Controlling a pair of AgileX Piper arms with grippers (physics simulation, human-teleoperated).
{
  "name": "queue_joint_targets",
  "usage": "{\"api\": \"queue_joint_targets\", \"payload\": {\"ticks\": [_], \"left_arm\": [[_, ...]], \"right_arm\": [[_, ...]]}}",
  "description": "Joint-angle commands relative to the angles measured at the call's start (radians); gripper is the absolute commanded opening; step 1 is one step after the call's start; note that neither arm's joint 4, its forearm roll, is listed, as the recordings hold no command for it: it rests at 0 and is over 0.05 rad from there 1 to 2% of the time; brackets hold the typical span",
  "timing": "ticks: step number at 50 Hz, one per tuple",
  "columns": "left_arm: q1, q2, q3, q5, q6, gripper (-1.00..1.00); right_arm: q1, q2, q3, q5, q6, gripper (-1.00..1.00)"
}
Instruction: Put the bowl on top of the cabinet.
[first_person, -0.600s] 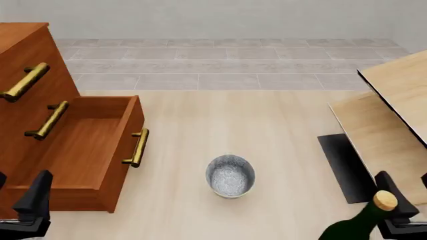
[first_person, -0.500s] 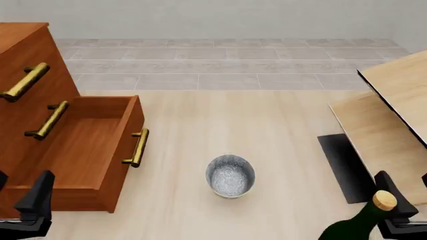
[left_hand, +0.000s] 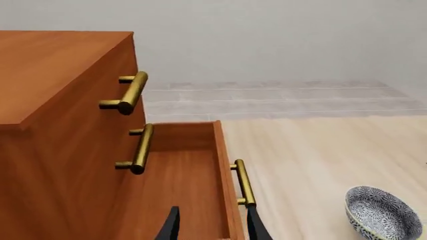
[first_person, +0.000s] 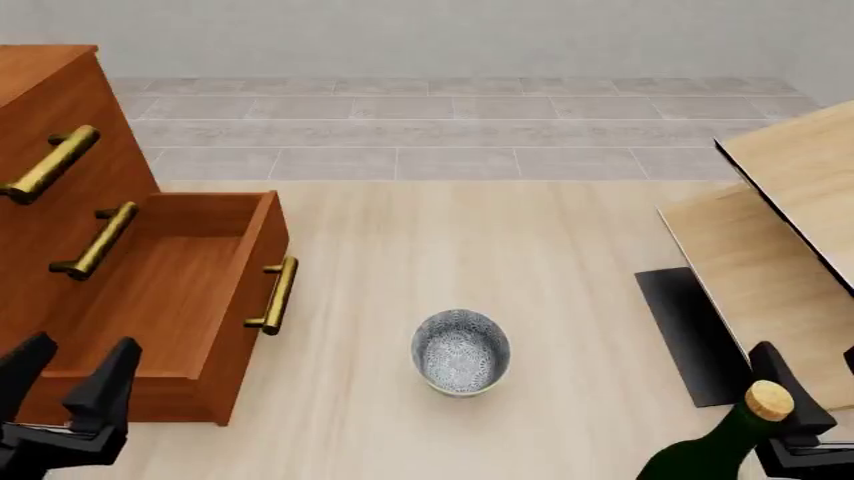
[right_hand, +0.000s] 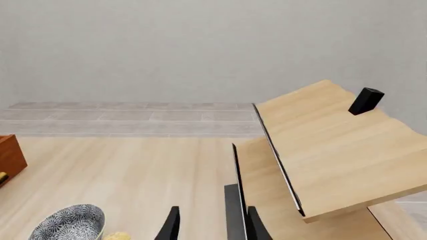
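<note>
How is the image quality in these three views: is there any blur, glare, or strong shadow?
Front view: sharp, flat even light, no glare, only a faint shadow under the bowl. Left wrist view: crisp, the cabinet handles show soft highlights. Right wrist view: equally sharp and evenly lit; the bowl is cut by the frame edge.

The cabinet (first_person: 60, 230) runs off the front view's left edge, its top mostly unseen. Right of the bowl (first_person: 461, 352), a green bottle (first_person: 714, 450) is cut at the bottom edge and hides part of the right gripper (first_person: 801, 425).
</note>
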Motion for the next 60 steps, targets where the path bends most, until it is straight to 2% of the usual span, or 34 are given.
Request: {"api": "queue_joint_targets", "payload": {"ticks": [1, 4, 7, 10, 12, 13, 22, 31, 52, 60], "left_arm": [[-0.144, 0.235, -0.018, -0.141, -0.044, 1.0], [-0.172, 0.274, -0.026, -0.166, -0.044, 1.0], [-0.222, 0.419, -0.04, -0.258, -0.12, 1.0], [-0.245, 0.478, -0.049, -0.303, -0.107, 1.0], [-0.252, 0.509, -0.052, -0.322, -0.115, 1.0], [-0.271, 0.551, -0.058, -0.341, -0.141, 1.0], [-0.353, 0.656, -0.097, -0.387, -0.155, 1.0], [-0.422, 0.727, -0.133, -0.419, -0.136, 1.0], [-0.529, 0.929, -0.194, -0.509, -0.141, 1.0], [-0.538, 0.979, -0.232, -0.518, -0.14, 1.0]], "right_arm": [[0.0, 0.0, -0.001, 0.0, 0.0, 1.0], [0.0, 0.0, -0.001, 0.0, 0.0, 1.0], [0.0, 0.0, -0.001, 0.0, 0.0, 1.0], [0.0, 0.0, -0.001, 0.0, 0.0, 1.0], [0.0, 0.0, -0.001, 0.0, 0.0, 1.0], [0.0, 0.0, -0.001, 0.0, 0.0, 1.0], [0.0, 0.0, -0.001, 0.0, 0.0, 1.0], [0.0, 0.0, -0.001, 0.0, 0.0, 1.0], [0.001, 0.0, -0.001, 0.0, 0.0, 1.0], [0.0, 0.0, -0.001, 0.0, 0.001, 1.0]]}}
